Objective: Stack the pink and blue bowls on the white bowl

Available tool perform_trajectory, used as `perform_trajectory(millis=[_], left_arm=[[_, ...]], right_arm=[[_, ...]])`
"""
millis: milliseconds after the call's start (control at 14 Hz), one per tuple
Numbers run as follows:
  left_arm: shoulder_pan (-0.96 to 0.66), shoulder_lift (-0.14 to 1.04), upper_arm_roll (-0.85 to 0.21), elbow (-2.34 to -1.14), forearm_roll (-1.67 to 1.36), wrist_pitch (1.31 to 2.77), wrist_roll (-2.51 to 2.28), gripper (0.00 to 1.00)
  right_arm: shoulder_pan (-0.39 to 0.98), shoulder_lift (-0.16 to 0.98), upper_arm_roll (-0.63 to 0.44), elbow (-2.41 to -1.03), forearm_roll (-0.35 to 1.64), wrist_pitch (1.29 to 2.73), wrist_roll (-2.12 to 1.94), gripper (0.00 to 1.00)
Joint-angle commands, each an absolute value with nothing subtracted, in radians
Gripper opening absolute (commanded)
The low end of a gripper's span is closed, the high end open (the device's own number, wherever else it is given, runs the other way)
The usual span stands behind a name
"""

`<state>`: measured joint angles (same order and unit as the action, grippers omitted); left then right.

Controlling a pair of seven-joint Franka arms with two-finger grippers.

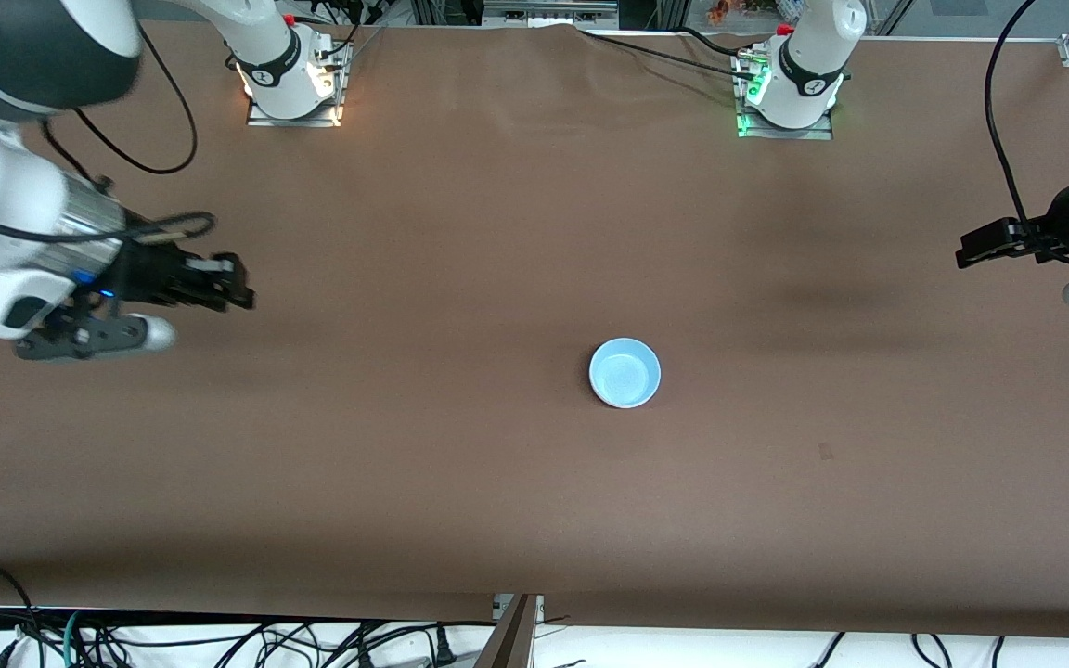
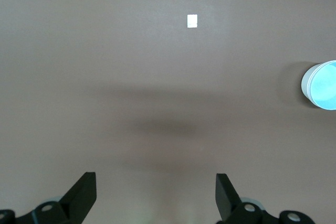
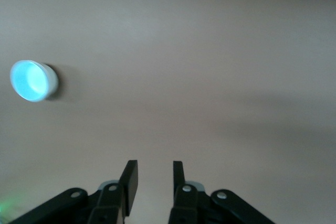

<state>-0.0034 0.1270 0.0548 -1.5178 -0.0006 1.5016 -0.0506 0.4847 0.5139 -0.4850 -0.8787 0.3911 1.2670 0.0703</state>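
The light blue bowl stands upright near the middle of the table, nearer the left arm's end. A white outer wall shows under its rim, so it sits nested in the white bowl. The pink bowl is hidden. The blue bowl also shows in the left wrist view. My right gripper is open and empty over bare table toward the right arm's end, well apart from the bowl; it also shows in the right wrist view. My left gripper is open wide and empty at the left arm's end; it also shows in the left wrist view.
A brown cloth covers the table. A small square mark lies on it between the bowl and the left arm's end. Cables hang along the table edge nearest the front camera.
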Motion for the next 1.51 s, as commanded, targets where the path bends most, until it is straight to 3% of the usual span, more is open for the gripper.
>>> perform_trajectory(millis=[0,502,788,932,1362,1433], left_arm=[[0.002,0.141,0.055,-1.485,-0.017,1.477,-0.043,1.0],[0.003,0.141,0.055,-1.485,-0.017,1.477,-0.043,1.0],[0.002,0.141,0.055,-1.485,-0.017,1.477,-0.043,1.0],[0.002,0.141,0.055,-1.485,-0.017,1.477,-0.043,1.0],[0.0,0.143,0.055,-1.485,-0.017,1.477,-0.043,1.0],[0.0,0.141,0.055,-1.485,-0.017,1.477,-0.043,1.0]], right_arm=[[0.499,0.439,-0.497,-0.934,0.309,1.2,0.026,0.41],[0.508,0.181,-0.523,-1.3,0.178,1.264,0.026,0.44],[0.509,0.002,-0.518,-1.573,0.111,1.431,0.029,0.45],[0.509,0.006,-0.515,-1.585,0.057,1.443,0.035,0.49],[0.497,0.052,-0.528,-1.588,0.038,1.505,0.035,0.82],[0.495,0.06,-0.537,-1.58,0.04,1.505,0.026,1.0]])
